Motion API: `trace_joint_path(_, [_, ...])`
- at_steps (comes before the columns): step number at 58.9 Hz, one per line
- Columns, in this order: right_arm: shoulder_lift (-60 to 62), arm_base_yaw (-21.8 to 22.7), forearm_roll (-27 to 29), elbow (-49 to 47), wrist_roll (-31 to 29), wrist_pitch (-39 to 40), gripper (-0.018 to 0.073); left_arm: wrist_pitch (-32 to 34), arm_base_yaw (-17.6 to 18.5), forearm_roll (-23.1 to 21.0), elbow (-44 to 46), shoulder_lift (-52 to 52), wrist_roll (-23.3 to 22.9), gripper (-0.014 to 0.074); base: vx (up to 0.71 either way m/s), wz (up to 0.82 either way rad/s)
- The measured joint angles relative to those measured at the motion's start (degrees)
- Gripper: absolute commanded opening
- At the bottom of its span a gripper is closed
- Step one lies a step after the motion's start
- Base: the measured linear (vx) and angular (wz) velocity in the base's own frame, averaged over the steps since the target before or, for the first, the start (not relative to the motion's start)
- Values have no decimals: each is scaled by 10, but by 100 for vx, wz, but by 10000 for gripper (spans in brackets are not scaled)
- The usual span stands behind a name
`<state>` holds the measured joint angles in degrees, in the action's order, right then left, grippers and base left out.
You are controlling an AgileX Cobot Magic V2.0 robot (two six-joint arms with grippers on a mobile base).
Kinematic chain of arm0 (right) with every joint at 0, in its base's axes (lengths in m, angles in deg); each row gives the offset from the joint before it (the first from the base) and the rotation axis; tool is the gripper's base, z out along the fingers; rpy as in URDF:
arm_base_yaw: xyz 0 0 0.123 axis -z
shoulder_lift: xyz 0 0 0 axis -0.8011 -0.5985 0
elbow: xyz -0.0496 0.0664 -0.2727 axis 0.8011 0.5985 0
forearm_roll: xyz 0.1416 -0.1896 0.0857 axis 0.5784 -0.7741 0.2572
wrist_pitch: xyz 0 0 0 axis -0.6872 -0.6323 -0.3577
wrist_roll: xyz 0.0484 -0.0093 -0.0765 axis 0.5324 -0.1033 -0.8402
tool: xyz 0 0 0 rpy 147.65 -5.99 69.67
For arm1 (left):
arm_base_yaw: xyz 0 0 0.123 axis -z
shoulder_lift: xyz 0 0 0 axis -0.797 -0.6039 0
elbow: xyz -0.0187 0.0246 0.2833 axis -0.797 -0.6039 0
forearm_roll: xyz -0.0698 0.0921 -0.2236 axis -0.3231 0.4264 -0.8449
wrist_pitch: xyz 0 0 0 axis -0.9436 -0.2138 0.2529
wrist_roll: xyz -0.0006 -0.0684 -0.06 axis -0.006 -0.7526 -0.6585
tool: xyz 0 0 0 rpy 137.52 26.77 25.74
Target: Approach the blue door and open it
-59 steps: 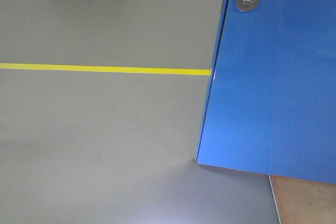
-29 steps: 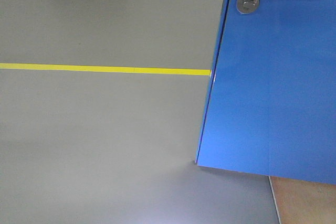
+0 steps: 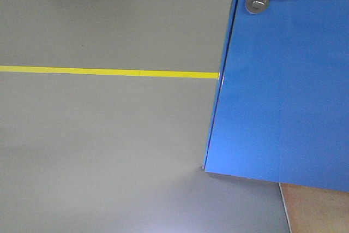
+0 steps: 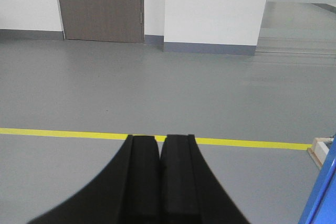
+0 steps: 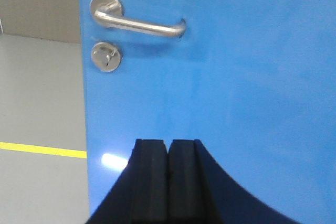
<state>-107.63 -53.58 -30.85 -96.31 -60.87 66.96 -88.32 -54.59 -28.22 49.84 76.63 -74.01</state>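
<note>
A: Grey floor [image 3: 109, 151] fills the front view, crossed by one yellow line [image 3: 109, 72]. Where is the door?

B: One blue door [image 3: 283, 91] stands on the right, its free edge angled out over the floor. It carries one silver lever handle [image 5: 137, 23] and one round lock [image 5: 106, 56]. Nothing has visibly shifted since half a second ago.

A: And the pincers?

B: Two. The left pincer [image 4: 159, 148] points at the floor, jaws together. The right pincer [image 5: 168, 150] faces the door below the handle, jaws together, holding nothing.
</note>
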Motion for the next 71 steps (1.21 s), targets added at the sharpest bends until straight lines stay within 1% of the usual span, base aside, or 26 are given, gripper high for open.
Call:
trace_joint_path(8, [109, 0, 1, 114, 7, 2, -1, 0, 0, 0, 0, 0, 0, 73, 0, 0])
trace_joint_path(17, [216, 0, 20, 229, 30, 11, -1, 0, 0, 0, 0, 0, 0, 73, 0, 0])
trace_joint_path(21, [256, 0, 31, 262, 32, 20, -1, 0, 0, 0, 0, 0, 0, 73, 0, 0])
trace_joint_path(27, [272, 0, 45, 269, 32, 21, -1, 1, 0, 0, 0, 0, 0, 73, 0, 0])
trace_joint_path(39, [274, 0, 45, 269, 32, 34, -1, 0, 0, 0, 0, 0, 0, 73, 0, 0])
trace_joint_path(53, [274, 0, 53, 269, 1, 34, -1, 0, 0, 0, 0, 0, 0, 73, 0, 0])
trace_joint_path(71, [274, 0, 61, 269, -2, 33, -1, 0, 0, 0, 0, 0, 0, 73, 0, 0])
